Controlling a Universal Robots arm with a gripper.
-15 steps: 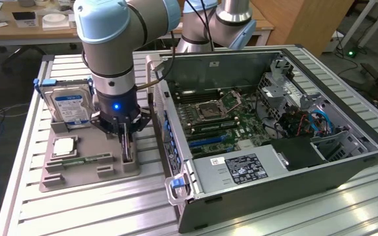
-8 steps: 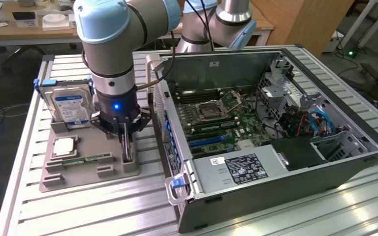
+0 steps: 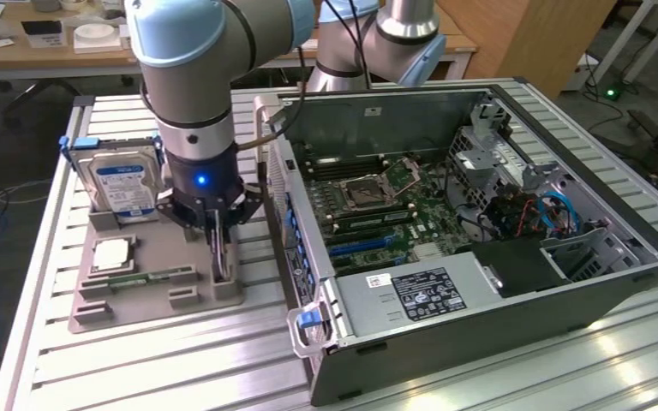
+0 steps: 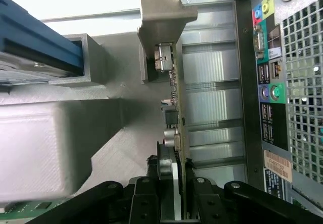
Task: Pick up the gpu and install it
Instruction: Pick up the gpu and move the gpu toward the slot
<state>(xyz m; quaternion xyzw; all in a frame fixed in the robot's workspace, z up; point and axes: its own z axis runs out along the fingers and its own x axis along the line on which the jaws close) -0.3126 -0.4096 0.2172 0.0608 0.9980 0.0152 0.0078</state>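
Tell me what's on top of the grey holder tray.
A hard drive stands upright, a processor chip and memory stick lie flat, and the gripper clamps the gpu on edge. The tray hides the drive's lower edge.

tray (image 3: 152,295): on table (image 3: 169,368), toward the exterior view's left.
computer case (image 3: 603,291): just beside tray, opposite side.
hard drive (image 3: 123,184): tray's far end.
gpu (image 3: 222,253): tray's edge nearest computer case.

Here's the silver desk (image 3: 169,368) of ribbed aluminium slats, carrying two things. On the exterior view's left sits a grey moulded plastic parts holder (image 3: 146,304), flat on the slats. Just beside it, towards the exterior view's right, a black and silver desktop computer case (image 3: 478,342) lies on its side with its open face upward. From the wrist, bare slats (image 4: 212,108) run between holder (image 4: 50,148) and case (image 4: 303,108).
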